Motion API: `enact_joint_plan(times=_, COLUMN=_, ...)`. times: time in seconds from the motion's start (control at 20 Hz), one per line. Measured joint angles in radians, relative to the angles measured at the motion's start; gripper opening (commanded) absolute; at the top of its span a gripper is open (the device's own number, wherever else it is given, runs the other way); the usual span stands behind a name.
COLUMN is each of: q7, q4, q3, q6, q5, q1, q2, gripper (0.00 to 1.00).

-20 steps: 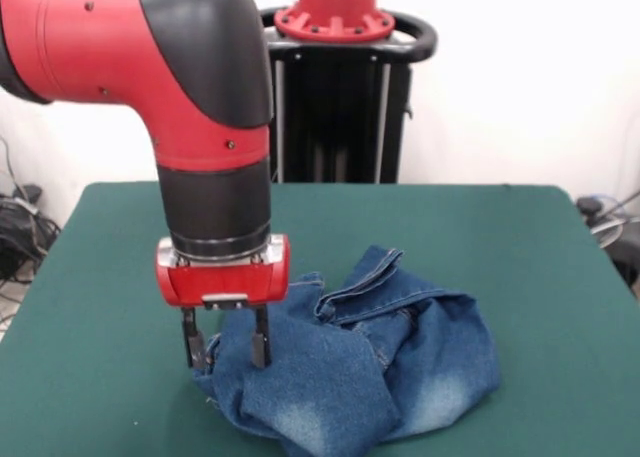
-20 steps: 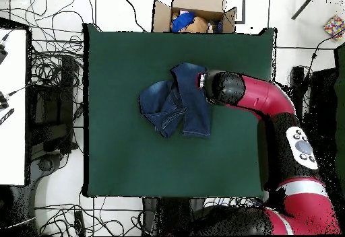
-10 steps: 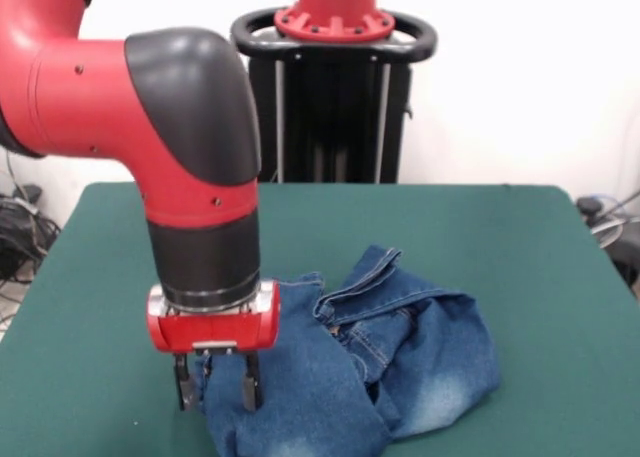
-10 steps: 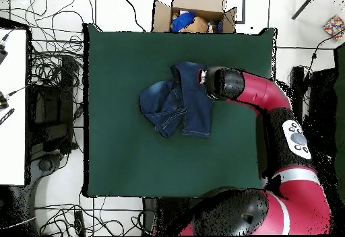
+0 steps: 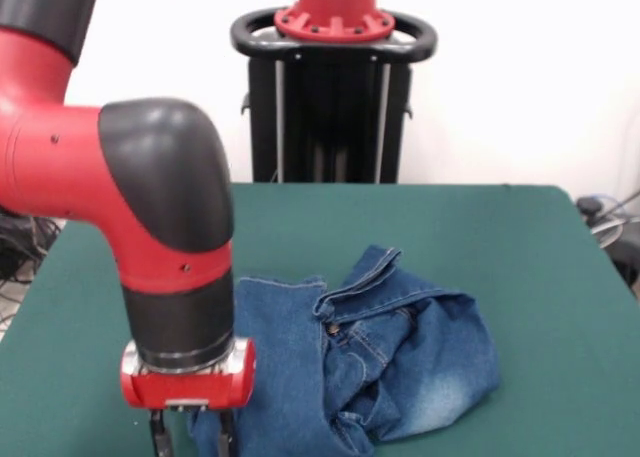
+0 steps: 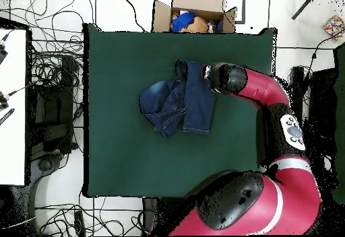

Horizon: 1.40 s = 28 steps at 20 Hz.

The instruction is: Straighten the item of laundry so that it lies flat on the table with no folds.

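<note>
Crumpled medium-blue denim jeans (image 5: 380,367) w/ faded whitish patches, tan stitching. Dark green cloth-topped bench (image 5: 520,247), plain. Red end effector (image 5: 190,439) w/ black fingers, on red-and-black arm (image 6: 263,96). Brown cardboard box (image 6: 194,11) beyond bench.

The green table (image 6: 121,147) has lots of bare room in the overhead view: the whole lower half, the left strip, and the upper right corner. The bunched-up jeans (image 6: 178,99) sit just above the middle and block that spot. The red arm (image 6: 266,99) (big and thick) fills the right side. A cardboard box (image 6: 195,12) sits just past the top edge.
</note>
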Motion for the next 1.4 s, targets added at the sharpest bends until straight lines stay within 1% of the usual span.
enact_joint_plan(times=0.15, q7=0.0, q4=-0.04, q3=0.0, q6=0.0, q5=0.0, q1=-0.007, q2=0.04, gripper=1.0)
enact_joint_plan(times=0.25, q7=0.0, q4=-0.05, q3=0.001, q6=0.001, q5=0.001, q1=-0.009, q2=0.05, gripper=1.0)
enact_joint_plan(times=0.65, q7=0.0, q4=-0.045, q3=0.002, q6=0.028, q5=0.0, q1=-0.01, q2=0.028, gripper=1.0)
enact_joint_plan(times=0.7, q7=0.0, q4=-0.028, q3=0.001, q6=0.033, q5=-0.001, q1=-0.011, q2=0.005, gripper=1.0)
enact_joint_plan(times=0.8, q7=0.0, q4=-0.014, q3=0.0, q6=0.037, q5=-0.001, q1=-0.012, q2=-0.014, gripper=1.0)
enact_joint_plan(times=1.0, q7=0.0, q4=0.047, q3=-0.002, q6=0.056, q5=-0.001, q1=-0.013, q2=-0.092, gripper=1.0)
enact_joint_plan(times=1.05, q7=0.0, q4=0.063, q3=-0.002, q6=0.062, q5=-0.001, q1=-0.013, q2=-0.115, gripper=1.0)
enact_joint_plan(times=1.1, q7=0.0, q4=0.091, q3=-0.003, q6=0.076, q5=-0.001, q1=-0.013, q2=-0.156, gripper=1.0)
enact_joint_plan(times=1.2, q7=0.0, q4=0.109, q3=-0.003, q6=0.086, q5=-0.001, q1=-0.013, q2=-0.183, gripper=1.0)
enact_joint_plan(times=1.3, q7=0.0, q4=0.145, q3=-0.004, q6=0.107, q5=-0.001, q1=-0.013, q2=-0.24, gripper=1.0)
enact_joint_plan(times=1.4, q7=0.0, q4=0.159, q3=-0.004, q6=0.113, q5=-0.001, q1=-0.013, q2=-0.262, gripper=1.0)
